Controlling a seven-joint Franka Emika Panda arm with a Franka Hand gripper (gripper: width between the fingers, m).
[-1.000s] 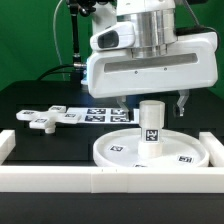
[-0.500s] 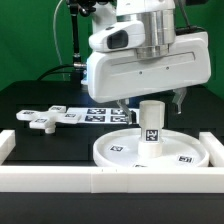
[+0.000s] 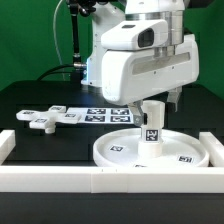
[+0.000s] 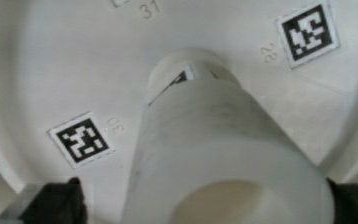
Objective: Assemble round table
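The large rimmed disc (image 3: 118, 152) lies flat on the black table, tags facing up. The short cylindrical leg (image 3: 152, 126) stands upright at its middle. My gripper (image 3: 152, 103) hangs right over the leg's top, open, with one finger (image 3: 177, 99) on each side and not touching it. In the wrist view I look down the leg (image 4: 202, 130) onto the disc (image 4: 51, 70); my gripper (image 4: 208, 206) straddles the leg's top end with a small gap showing only at the left dark finger. The cross-shaped foot piece (image 3: 45, 118) lies apart at the exterior view's left.
The marker board (image 3: 100, 113) lies flat behind the disc. Long white border bars run along the front (image 3: 110, 181) and stand at the left (image 3: 8, 146) and right (image 3: 214, 146) ends. A green backdrop and a dark stand are at the back.
The hand has turned about its vertical axis above the leg, its housing swinging toward the exterior view's right. The leg, disc and foot piece have not moved.
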